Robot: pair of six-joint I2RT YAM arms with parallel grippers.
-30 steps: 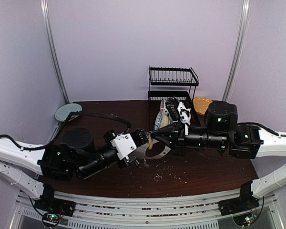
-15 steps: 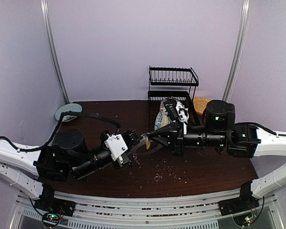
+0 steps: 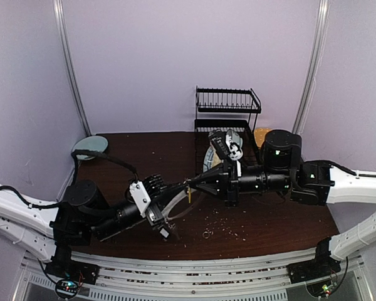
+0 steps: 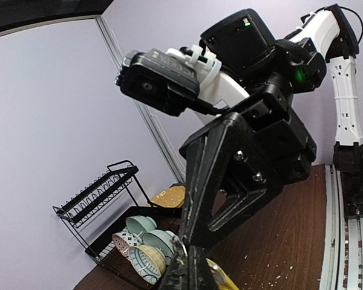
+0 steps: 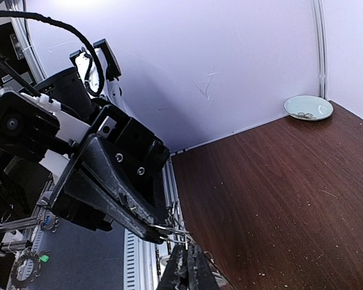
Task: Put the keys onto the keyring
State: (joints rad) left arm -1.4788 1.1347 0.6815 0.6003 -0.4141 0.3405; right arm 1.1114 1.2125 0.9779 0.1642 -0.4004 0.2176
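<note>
Threading looks unfinished. From above, the left fingers (image 3: pixel 183 186) and right fingers (image 3: pixel 192 184) meet tip to tip over the worktop (image 3: pixel 269 226), both pinched fully closed. One keyring (image 3: pixel 175 204) seems to hang from the left pair. One set of keys (image 3: pixel 188 195) dangles under the right, apparently not yet on the hoop. One tiny ring (image 3: pixel 206 234) lies loose. The left wrist view shows the keys' yellow tag beside its closed tips, and one rack (image 4: pixel 97 199). The right wrist view shows the keyring's wire between both tips, and one plate (image 5: pixel 308 107).

Bright, even light throughout; wrist views curve at the edges.
</note>
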